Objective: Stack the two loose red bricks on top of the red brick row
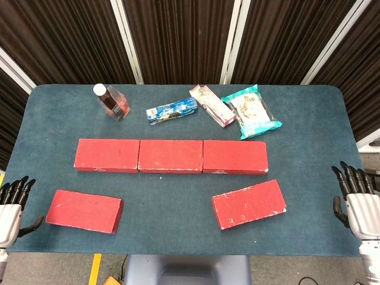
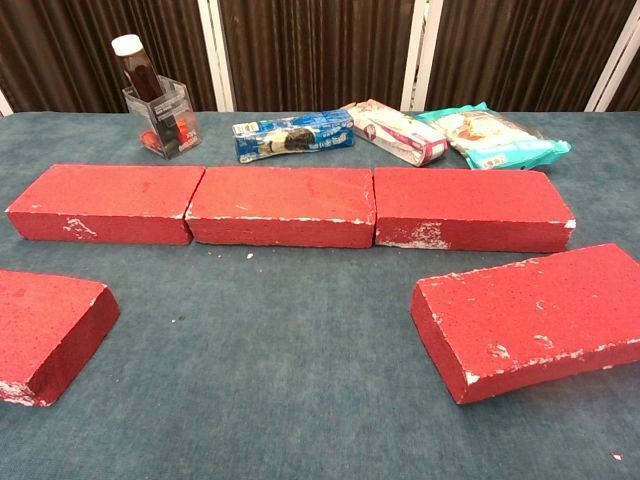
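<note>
Head view: two bricks wait, both robot hands idle

Head view shows the brick row lying flat across the middle of the table, its pieces butted end to end so the top makes one long, level shelf for stacking. From the table's centre, the left loose brick lies at about 8 o'clock and the right loose brick at about 4 o'clock, slightly skewed. Both sit apart from the row, each on the side of the robot hand nearest it, which looks like a layout meant to give each arm its own pick.

The left robot hand rests at the table's 8 o'clock edge, fingers spread and holding nothing. The right robot hand sits at the 4 o'clock edge, likewise with fingers apart and empty. Neither touches a brick, so stacking has not begun.

At 12 o'clock, behind the row, stand a bottle in a clear holder and three snack packets, out of the working path.
</note>
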### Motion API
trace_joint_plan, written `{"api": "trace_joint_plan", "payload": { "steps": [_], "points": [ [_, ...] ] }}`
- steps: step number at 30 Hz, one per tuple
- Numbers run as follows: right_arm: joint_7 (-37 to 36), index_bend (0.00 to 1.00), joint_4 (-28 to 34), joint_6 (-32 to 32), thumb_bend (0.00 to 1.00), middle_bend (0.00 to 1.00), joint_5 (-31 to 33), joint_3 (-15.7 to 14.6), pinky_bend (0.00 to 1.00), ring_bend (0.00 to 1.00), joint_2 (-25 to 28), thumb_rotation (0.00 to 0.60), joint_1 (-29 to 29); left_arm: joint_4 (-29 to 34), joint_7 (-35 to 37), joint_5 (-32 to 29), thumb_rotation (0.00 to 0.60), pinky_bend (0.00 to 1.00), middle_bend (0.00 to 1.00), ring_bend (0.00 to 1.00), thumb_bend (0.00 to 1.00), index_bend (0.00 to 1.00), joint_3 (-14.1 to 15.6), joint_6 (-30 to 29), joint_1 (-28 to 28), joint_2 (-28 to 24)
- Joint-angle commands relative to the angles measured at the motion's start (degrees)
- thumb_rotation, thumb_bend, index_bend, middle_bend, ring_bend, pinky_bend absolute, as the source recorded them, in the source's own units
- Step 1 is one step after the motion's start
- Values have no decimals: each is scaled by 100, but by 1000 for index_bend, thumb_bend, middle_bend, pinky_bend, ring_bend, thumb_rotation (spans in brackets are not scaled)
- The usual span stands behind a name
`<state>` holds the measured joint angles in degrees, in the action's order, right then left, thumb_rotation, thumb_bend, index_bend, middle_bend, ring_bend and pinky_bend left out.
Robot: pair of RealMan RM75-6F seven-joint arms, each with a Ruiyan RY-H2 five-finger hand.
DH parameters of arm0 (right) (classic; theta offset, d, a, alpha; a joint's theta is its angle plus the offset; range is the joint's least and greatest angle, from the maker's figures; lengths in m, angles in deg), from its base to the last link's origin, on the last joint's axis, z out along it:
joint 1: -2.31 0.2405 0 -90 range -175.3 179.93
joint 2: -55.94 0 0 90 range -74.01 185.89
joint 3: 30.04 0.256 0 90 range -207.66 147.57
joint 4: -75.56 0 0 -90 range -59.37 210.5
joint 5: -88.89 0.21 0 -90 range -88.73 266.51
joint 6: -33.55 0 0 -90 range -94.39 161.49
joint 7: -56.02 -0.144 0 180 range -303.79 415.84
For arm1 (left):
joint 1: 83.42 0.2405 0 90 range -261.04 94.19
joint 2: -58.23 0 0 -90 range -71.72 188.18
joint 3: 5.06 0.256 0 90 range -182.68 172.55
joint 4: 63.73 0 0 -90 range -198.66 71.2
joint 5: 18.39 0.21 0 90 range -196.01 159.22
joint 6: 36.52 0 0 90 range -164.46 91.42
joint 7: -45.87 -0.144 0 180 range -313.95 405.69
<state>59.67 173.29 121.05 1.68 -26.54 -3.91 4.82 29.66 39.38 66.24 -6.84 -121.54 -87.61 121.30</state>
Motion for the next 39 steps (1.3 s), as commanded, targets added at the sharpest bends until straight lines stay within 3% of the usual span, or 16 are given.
{"api": "trace_joint_plan", "payload": {
  "steps": [1,16,21,25,29,32,33,36,39],
  "points": [
    [-24,131,-4,42,715,69,-27,1,0,0,2,600,-19,-4,23,26,600,13,0,0,240,0,4,-18,4,1],
    [22,137,14,31,715,69,-37,-18,0,0,-14,600,-33,-113,386,190,600,9,0,0,216,0,18,-18,-36,-18],
    [-24,137,-4,18,714,69,-5,-4,0,0,0,600,-33,447,4,232,600,9,0,0,204,0,90,421,-249,-610],
    [2,137,-4,-76,715,69,27,-9,0,0,2,600,3,1236,-370,220,600,5,0,0,11,0,144,1004,-546,-1242],
    [20,137,6,-149,714,69,39,-23,0,0,6,600,28,1835,-593,-45,600,0,0,0,0,0,139,1701,-896,-1647],
    [59,137,3,-213,715,69,66,-27,0,0,-5,600,54,2071,-877,-344,600,0,0,0,0,0,106,2030,-1082,-1703],
    [68,136,3,-234,715,69,69,-30,0,0,-8,600,64,2425,-1227,88,600,0,0,0,0,0,147,2018,-1173,-1702],
    [120,135,5,-297,715,69,90,-36,0,0,-27,600,90,1886,-1248,-232,600,0,0,0,0,0,145,2282,-1285,-1514],
    [158,135,12,-324,715,69,97,-40,0,0,-42,600,105,1984,-1716,-445,600,0,0,0,0,0,182,2433,-1371,-1281]
  ]
}}
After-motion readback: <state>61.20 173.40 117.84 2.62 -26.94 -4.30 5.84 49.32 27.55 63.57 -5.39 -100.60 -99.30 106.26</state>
